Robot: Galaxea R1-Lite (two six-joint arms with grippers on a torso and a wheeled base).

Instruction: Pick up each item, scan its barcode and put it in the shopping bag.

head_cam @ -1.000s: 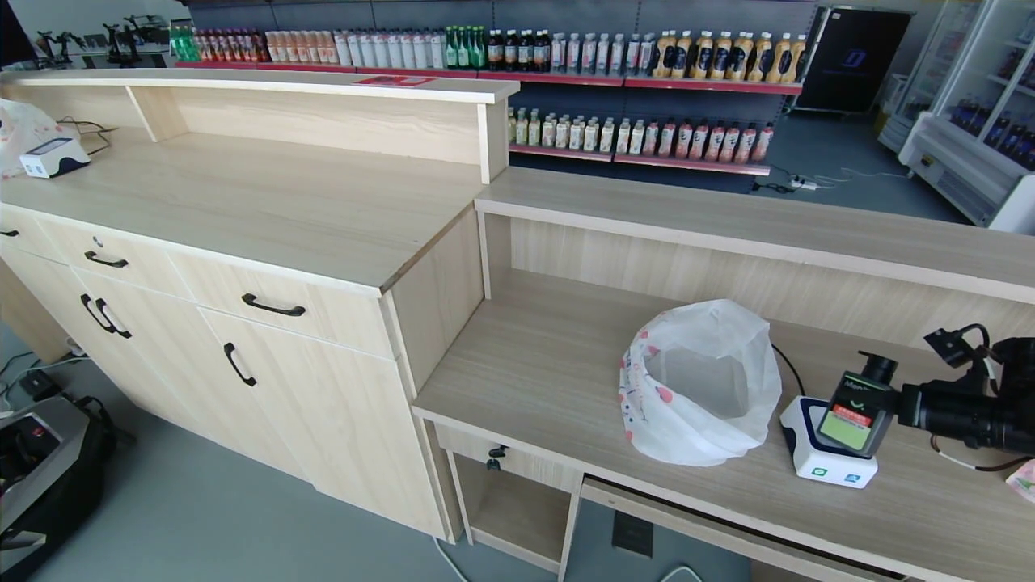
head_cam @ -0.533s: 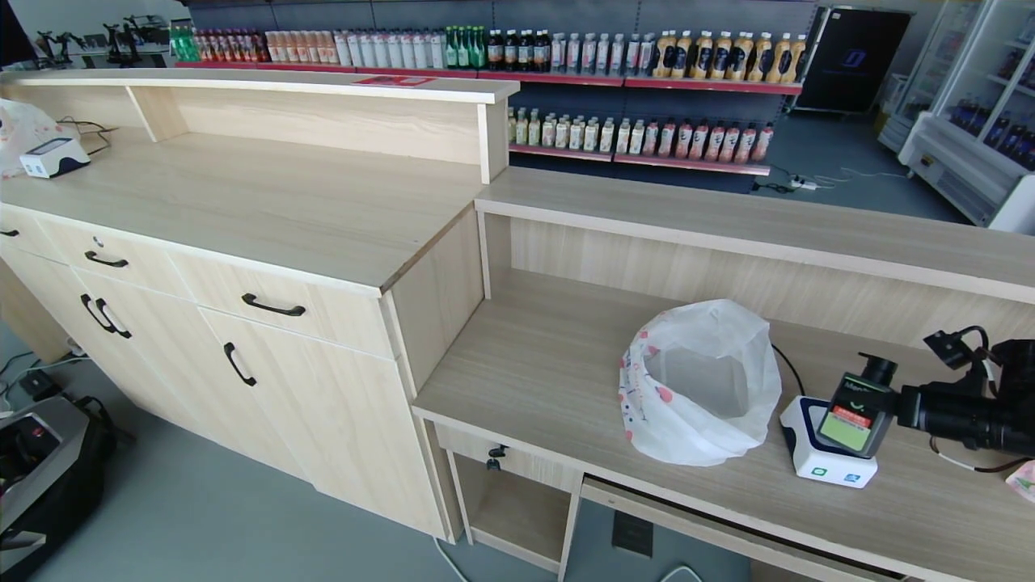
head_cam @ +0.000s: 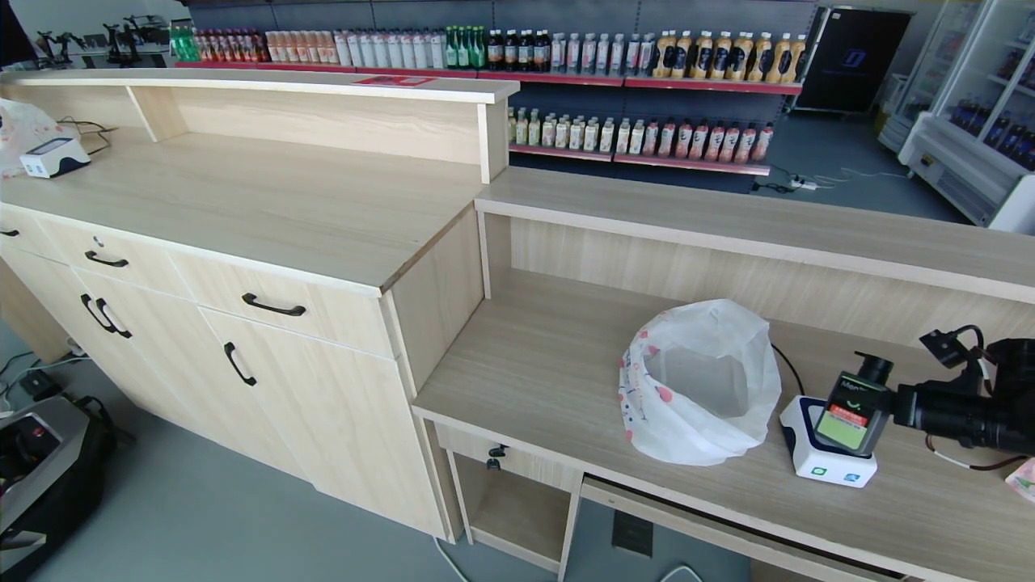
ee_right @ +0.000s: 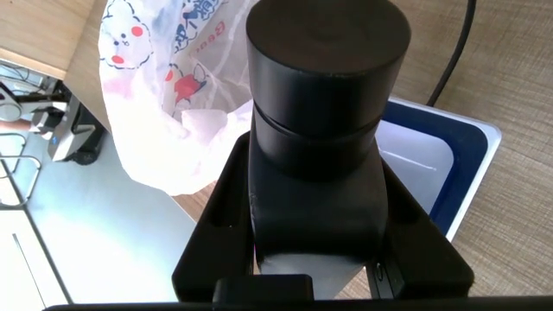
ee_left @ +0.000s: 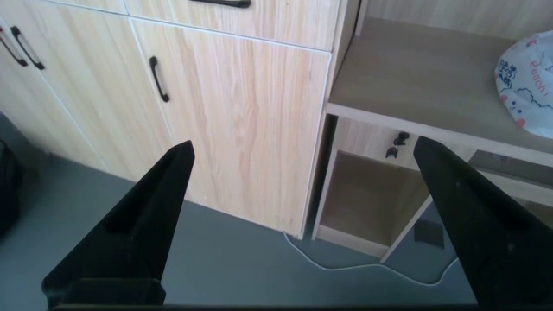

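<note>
The right claw (head_cam: pixel 888 402) is at the lower right of the head view, closed tight on a dark bottle (head_cam: pixel 849 414) with a green label. The bottle hangs just over the white and blue scanner (head_cam: pixel 818 462), which sits on the worktop (head_cam: pixel 550 364). Its cap points up and a bit to the right, and its bottom points down at the scanner. The shopping bag (head_cam: pixel 699 384) stands just to the left of the scanner, touching it or nearly so, with its mouth open. So I think the bottle is being scanned, and the bag is a short way to its left, nearest the right arm. The left claw (ee_left: pixel 294 223) is spread wide with nothing in it, out by the cupboard doors (ee_left: pixel 242 112).
</note>
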